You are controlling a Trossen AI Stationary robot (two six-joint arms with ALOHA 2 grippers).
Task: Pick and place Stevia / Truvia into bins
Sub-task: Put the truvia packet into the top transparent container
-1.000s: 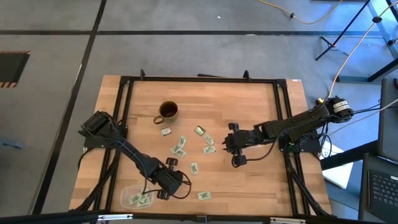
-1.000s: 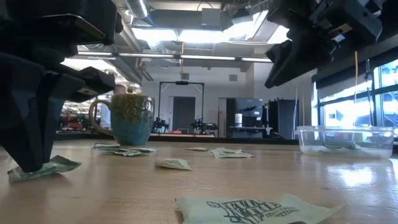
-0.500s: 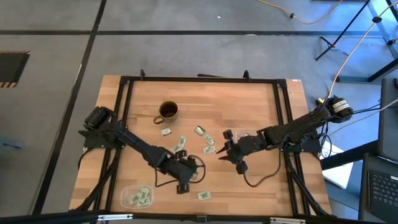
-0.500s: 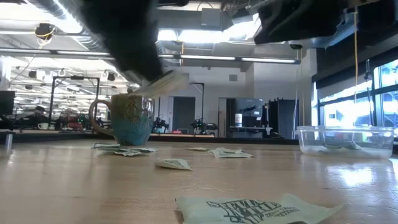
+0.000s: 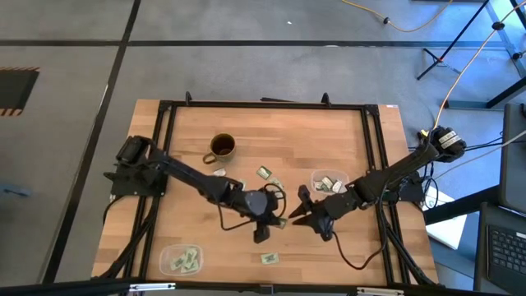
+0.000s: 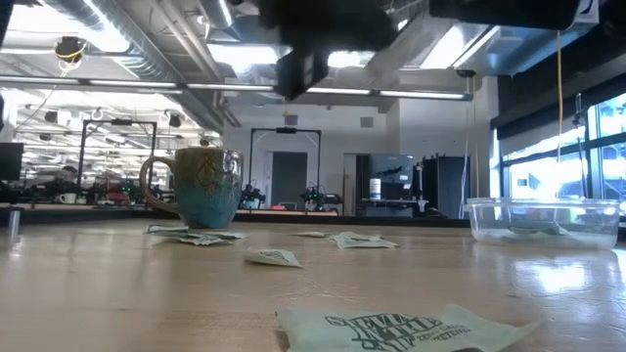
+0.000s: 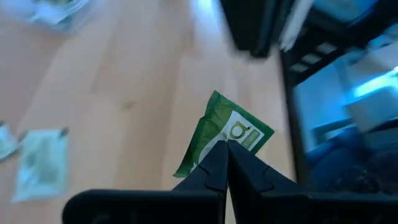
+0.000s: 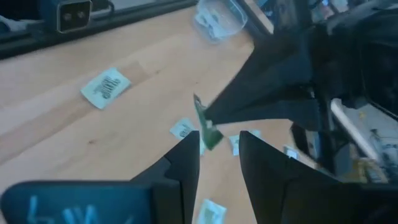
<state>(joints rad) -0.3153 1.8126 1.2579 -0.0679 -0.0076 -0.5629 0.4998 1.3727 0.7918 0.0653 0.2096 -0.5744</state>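
Pinching a sachet point(image 7: 231, 134), left hand point(image 7: 222, 149) meets right hand point(image 8: 219, 146) mid-table.

The right claw point(image 8: 219, 144) shows its two dark fingers point(image 8: 185, 158) parted, a gap between them. Just beyond, the other arm's left claw point(image 8: 208, 118) comes to a point and pinches a green sachet point(image 8: 205, 127), held on edge above the wooden counter point(image 8: 74, 137). More sachets lie flat there, one point(image 8: 106, 87) well apart. A clear bin point(image 8: 217, 15) with sachets sits at the far edge.
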